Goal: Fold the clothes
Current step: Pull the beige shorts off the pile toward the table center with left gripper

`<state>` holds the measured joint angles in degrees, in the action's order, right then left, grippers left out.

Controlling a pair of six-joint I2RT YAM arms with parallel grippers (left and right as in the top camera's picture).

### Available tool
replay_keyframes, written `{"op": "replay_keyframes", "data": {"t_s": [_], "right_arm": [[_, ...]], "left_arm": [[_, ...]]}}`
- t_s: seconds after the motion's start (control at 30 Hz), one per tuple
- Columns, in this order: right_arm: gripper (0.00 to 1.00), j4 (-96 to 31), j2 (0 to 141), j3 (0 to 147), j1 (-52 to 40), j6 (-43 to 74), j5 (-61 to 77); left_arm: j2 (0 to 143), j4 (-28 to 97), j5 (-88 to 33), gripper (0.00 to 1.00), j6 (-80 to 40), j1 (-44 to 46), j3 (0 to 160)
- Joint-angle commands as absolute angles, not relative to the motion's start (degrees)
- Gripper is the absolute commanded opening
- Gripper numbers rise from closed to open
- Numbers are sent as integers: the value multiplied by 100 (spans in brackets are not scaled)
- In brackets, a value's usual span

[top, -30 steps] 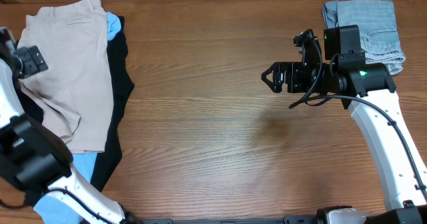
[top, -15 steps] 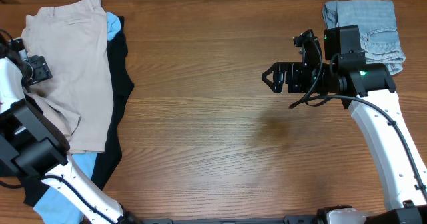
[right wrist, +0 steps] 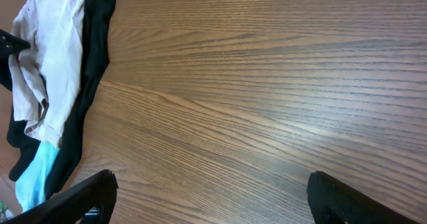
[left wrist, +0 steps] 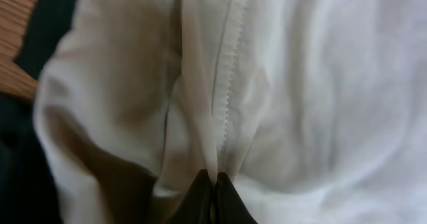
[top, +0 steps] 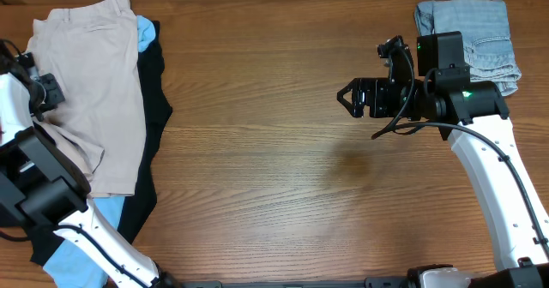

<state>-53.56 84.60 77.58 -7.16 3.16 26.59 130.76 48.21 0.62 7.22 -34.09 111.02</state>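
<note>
Only the left wrist view shows the left gripper (left wrist: pixel 213 191) pinched tight on a seamed fold of the beige khaki shorts (left wrist: pixel 287 84). Overhead places them at the wooden table's (top: pixel 257 177) left end, and shows the right gripper (top: pixel 346 99) spread wide, empty.

black garment (top: pixel 155 108): mostly hidden under khaki shorts (top: pixel 86 82)
light-blue shirt (top: pixel 110 209): only small bits peek out
denim shorts (top: pixel 472 18): partly behind right arm (top: pixel 480 147)
right fingers (right wrist: pixel 80 195): cut off at bottom edge
</note>
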Motion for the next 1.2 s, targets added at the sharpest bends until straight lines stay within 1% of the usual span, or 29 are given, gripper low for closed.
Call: {"op": "replay_keyframes", "data": {"t_s": [0.0, 0.03, 0.07, 0.1, 0.13, 0.27, 0.37, 0.53, 0.6, 0.7, 0.83, 0.97, 1.17], "right_arm": [[92, -5306, 8458, 7881, -707, 298, 2665], [88, -5282, 8458, 7883, -707, 298, 2665], [82, -5251, 8455, 7883, -707, 298, 2665], [78, -5212, 8455, 7885, -705, 305, 2668], [77, -5166, 8451, 7885, -698, 322, 2668], [77, -5096, 8401, 7990, -674, 456, 2665], [77, -5227, 8326, 8224, -572, 454, 2663], [79, -5955, 8250, 8875, -110, 451, 2663], [78, -6375, 8250, 9139, 196, 447, 2659], [84, -6796, 8243, 9343, 683, 445, 2615], [85, -7122, 8235, 9351, 1385, 445, 2556], [86, -7323, 8235, 9351, 1959, 445, 2558], [87, -7439, 8235, 9351, 2427, 425, 2558]], "left_arm": [[12835, 5111, -250, 4, 596, -3181, 11461], [12763, 5249, -408, 4, 596, -3116, 11607], [12669, 5446, -683, 4, 589, -3024, 11799], [12602, 5610, -910, 4, 569, -2954, 11950], [12519, 5830, -1203, 4, 528, -2858, 12151], [12215, 6582, -1988, 4, 357, -2340, 12766], [12009, 6997, -2502, 4, 362, -1730, 12978], [11911, 7352, -2687, 4, 331, -325, 12997], [11983, 7358, -2687, 4, 226, 287, 12986], [12154, 7253, -2668, 4, 163, 1081, 12986], [12545, 6779, -2641, 4, 123, 2147, 12986], [13065, 6145, -2641, 4, -25, 2941, 12986], [13670, 5334, -2646, 4, -390, 3638, 12986]]}}
